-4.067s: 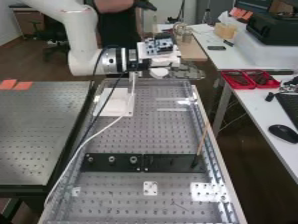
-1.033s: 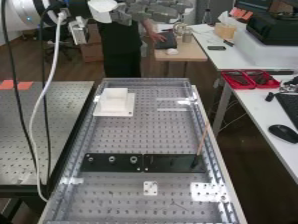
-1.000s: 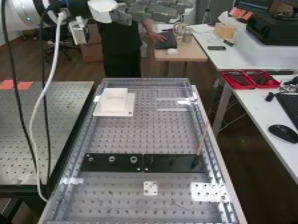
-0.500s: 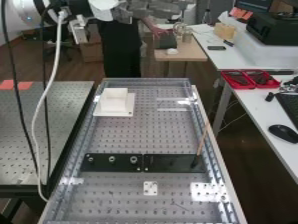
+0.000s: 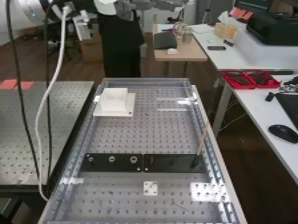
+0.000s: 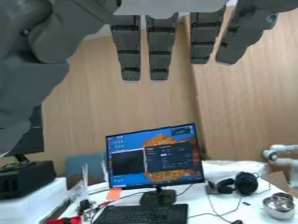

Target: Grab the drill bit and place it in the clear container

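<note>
While my dark grey hand [image 6: 160, 47] is hanging released, straight-fingered, well above the perforated metal surface [image 5: 140, 132], I am probably sparing the thin brown stick [image 5: 201, 142] a knock.

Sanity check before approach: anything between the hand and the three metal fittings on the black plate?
Yes: in the high view the white block, near the far left corner of the perforated bench, lies between hand and fittings. Can't tell whether the hand would clear it.
</note>
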Robot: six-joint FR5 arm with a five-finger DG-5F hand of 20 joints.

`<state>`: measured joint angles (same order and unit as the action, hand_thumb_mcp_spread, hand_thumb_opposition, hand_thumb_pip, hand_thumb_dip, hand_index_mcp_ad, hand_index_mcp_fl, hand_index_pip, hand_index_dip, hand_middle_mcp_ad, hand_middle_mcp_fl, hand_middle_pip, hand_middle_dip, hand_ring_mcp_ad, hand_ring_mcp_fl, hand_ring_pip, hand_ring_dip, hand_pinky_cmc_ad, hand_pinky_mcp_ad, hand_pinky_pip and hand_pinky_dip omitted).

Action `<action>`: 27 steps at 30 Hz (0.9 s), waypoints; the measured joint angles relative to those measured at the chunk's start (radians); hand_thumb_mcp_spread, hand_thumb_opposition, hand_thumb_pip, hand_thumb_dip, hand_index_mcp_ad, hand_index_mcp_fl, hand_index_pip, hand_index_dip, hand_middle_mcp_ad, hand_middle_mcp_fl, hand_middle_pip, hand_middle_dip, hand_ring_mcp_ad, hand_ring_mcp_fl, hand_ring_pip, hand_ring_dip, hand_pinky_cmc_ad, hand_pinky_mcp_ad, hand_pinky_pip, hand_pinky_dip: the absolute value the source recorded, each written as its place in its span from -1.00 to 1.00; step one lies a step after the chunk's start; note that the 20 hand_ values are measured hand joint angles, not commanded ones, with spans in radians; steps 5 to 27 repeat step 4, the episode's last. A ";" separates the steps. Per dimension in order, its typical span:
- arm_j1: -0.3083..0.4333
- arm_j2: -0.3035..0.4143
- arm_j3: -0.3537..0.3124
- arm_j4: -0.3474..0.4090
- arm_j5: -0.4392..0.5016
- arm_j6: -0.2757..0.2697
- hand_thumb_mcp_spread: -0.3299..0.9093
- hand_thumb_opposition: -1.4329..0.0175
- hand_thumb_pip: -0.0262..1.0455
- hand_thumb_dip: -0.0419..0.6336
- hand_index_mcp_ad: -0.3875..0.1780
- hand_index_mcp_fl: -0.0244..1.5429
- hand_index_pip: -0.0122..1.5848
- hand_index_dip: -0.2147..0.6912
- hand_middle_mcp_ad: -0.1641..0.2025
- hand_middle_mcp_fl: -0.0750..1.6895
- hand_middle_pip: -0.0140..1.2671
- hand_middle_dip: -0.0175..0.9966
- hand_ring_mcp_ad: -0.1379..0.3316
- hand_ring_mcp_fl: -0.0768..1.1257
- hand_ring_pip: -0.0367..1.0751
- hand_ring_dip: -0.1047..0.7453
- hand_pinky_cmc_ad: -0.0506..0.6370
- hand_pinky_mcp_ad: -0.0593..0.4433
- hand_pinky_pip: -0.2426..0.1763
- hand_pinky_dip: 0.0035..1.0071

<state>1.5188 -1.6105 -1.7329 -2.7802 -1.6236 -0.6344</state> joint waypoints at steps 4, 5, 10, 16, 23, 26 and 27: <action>0.013 0.000 0.000 -0.011 0.029 -0.027 -0.03 0.08 -0.54 -0.76 0.22 -0.62 -0.92 0.23 0.19 -0.70 -0.78 -0.55 0.42 -0.82 -0.76 -0.74 -0.14 0.07 -0.23 -0.61; 0.013 0.000 0.000 -0.011 0.029 -0.027 -0.03 0.08 -0.54 -0.76 0.22 -0.62 -0.92 0.23 0.19 -0.70 -0.78 -0.55 0.42 -0.82 -0.76 -0.74 -0.14 0.07 -0.23 -0.61; 0.013 0.000 0.000 -0.011 0.029 -0.027 -0.03 0.08 -0.54 -0.76 0.22 -0.62 -0.92 0.23 0.19 -0.70 -0.78 -0.55 0.42 -0.82 -0.76 -0.74 -0.14 0.07 -0.23 -0.61; 0.013 0.000 0.000 -0.011 0.029 -0.027 -0.03 0.08 -0.54 -0.76 0.22 -0.62 -0.92 0.23 0.19 -0.70 -0.78 -0.55 0.42 -0.82 -0.76 -0.74 -0.14 0.07 -0.23 -0.61; 0.013 0.000 0.000 -0.011 0.029 -0.027 -0.03 0.08 -0.54 -0.76 0.22 -0.62 -0.92 0.23 0.19 -0.70 -0.78 -0.55 0.42 -0.82 -0.76 -0.74 -0.14 0.07 -0.23 -0.61; 0.013 0.000 0.000 -0.011 0.029 -0.027 -0.03 0.08 -0.54 -0.76 0.22 -0.62 -0.92 0.23 0.19 -0.70 -0.78 -0.55 0.42 -0.82 -0.76 -0.74 -0.14 0.07 -0.23 -0.61; 0.013 0.000 0.000 -0.011 0.029 -0.027 -0.03 0.08 -0.54 -0.76 0.22 -0.62 -0.92 0.23 0.19 -0.70 -0.78 -0.55 0.42 -0.82 -0.76 -0.74 -0.14 0.07 -0.23 -0.61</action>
